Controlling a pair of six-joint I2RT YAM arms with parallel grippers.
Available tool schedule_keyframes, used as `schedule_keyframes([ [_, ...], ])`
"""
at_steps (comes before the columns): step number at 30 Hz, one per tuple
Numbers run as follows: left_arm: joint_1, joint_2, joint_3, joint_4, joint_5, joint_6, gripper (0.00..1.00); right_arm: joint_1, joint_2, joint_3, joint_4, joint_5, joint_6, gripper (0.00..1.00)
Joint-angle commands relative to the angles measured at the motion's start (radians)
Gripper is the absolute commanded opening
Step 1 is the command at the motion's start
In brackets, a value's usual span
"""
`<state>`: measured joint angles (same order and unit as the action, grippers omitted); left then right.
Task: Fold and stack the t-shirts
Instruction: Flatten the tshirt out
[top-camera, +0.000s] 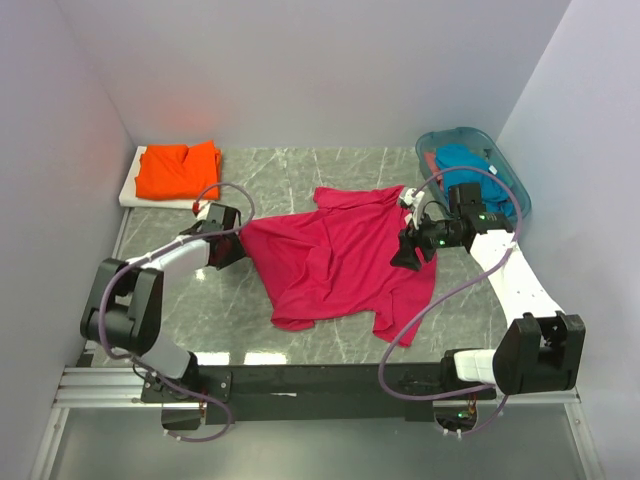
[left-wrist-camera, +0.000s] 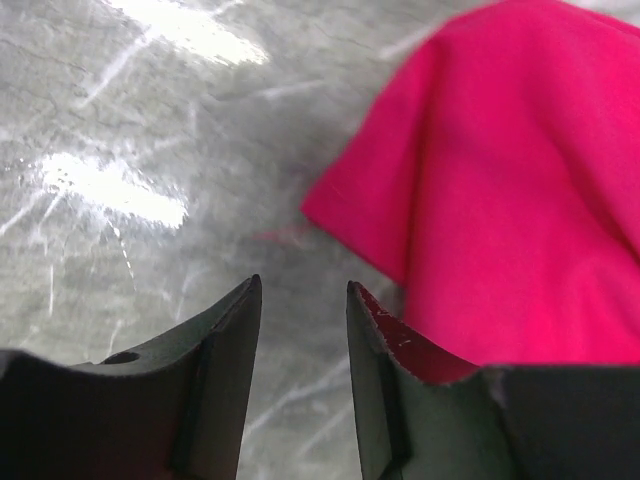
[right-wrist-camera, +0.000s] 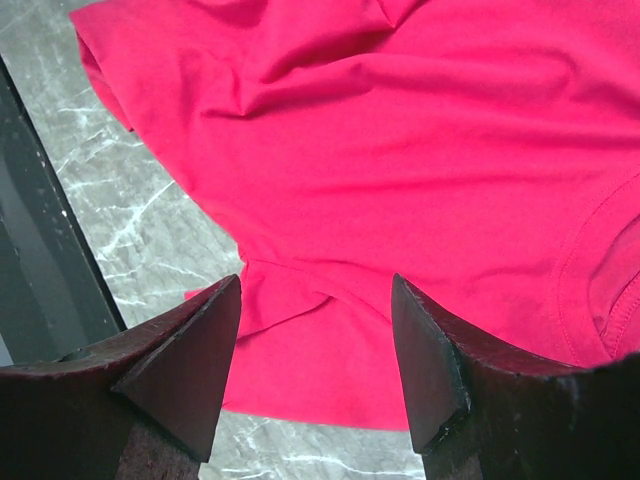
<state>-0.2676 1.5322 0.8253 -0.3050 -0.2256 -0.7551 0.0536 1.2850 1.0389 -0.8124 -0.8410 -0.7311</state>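
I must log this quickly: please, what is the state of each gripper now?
Left gripper: open, holding nothing, beside the edge of the red shirt.
Right gripper: open, holding nothing, above the red shirt.

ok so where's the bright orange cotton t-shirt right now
Top view, far left corner of the table: the bright orange cotton t-shirt sits on a white pad, apart from the spread magenta-red t-shirt.

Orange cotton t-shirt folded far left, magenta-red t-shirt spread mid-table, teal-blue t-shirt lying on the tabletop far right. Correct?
One slip: the top external view shows the teal-blue t-shirt inside the translucent teal plastic basket, not on the grey marbled tabletop. The folded orange cotton t-shirt far left and spread magenta-red t-shirt mid-table stand.
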Motion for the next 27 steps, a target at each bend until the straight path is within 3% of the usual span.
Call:
schedule_keyframes([
  [1, 0.011, 0.037, 0.051, 0.040, -0.037, -0.038, 0.45, 0.000, 0.002, 0.009, -0.019, -0.024, -0.019, 0.68],
  [6, 0.018, 0.101, 0.119, 0.015, -0.075, -0.024, 0.37, 0.000, 0.000, 0.009, -0.019, -0.024, -0.019, 0.68],
  [12, 0.019, 0.141, 0.199, -0.028, -0.087, 0.014, 0.37, 0.000, 0.002, 0.009, -0.025, -0.026, -0.027, 0.68],
  [21, 0.021, 0.121, 0.161, 0.006, -0.018, 0.053, 0.38, 0.000, 0.004, 0.010, -0.030, -0.030, -0.033, 0.68],
  [23, 0.022, 0.131, 0.159, 0.009, -0.020, 0.051, 0.29, 0.002, 0.004, 0.010, -0.031, -0.030, -0.034, 0.68],
  [24, 0.024, 0.134, 0.161, 0.009, -0.026, 0.050, 0.14, 0.000, 0.005, 0.012, -0.031, -0.029, -0.034, 0.68],
  [27, 0.027, 0.146, 0.166, 0.001, -0.043, 0.049, 0.03, 0.000, 0.002, 0.010, -0.031, -0.030, -0.034, 0.68],
])
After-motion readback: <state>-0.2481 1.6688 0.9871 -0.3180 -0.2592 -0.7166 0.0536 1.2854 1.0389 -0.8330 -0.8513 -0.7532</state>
